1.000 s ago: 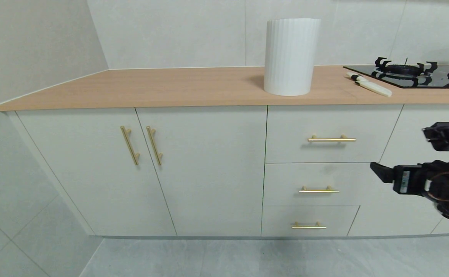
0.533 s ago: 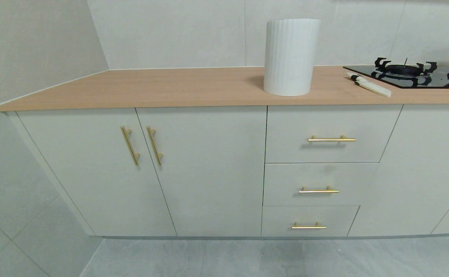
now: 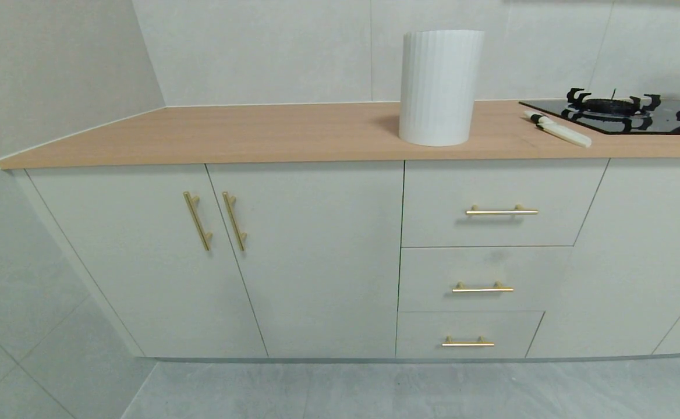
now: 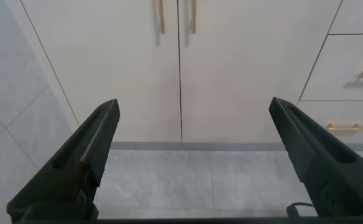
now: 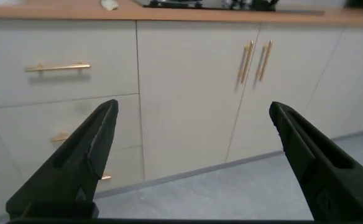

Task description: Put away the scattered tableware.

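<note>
White utensil (image 3: 558, 129): lying flat on the wooden surface (image 3: 229, 134), just beside the near left corner of the black hob (image 3: 625, 113). It is pale along most of its length, with a dark band toward its far end.
Ribbed white container (image 3: 440, 87): standing upright on the surface, to the left of the white utensil and apart from it, above the drawer stack.
Drawer stack (image 3: 491, 233): three drawers one above another, all sitting shut, each carrying a horizontal gold bar handle.
Cabinet doors (image 3: 218, 262): a pair sitting shut to the left of the drawer stack, their vertical gold handles lying side by side at the seam.
Left gripper (image 4: 194, 168): pointing at the foot of the cabinet doors, where they are meeting the grey tiled floor (image 4: 188, 180). Its fingers (image 4: 82, 162) are standing wide apart, holding nothing.
Right gripper (image 5: 191, 162): facing the cabinet front below the surface edge. Its fingers (image 5: 82, 155) are standing wide apart, with nothing between them.
</note>
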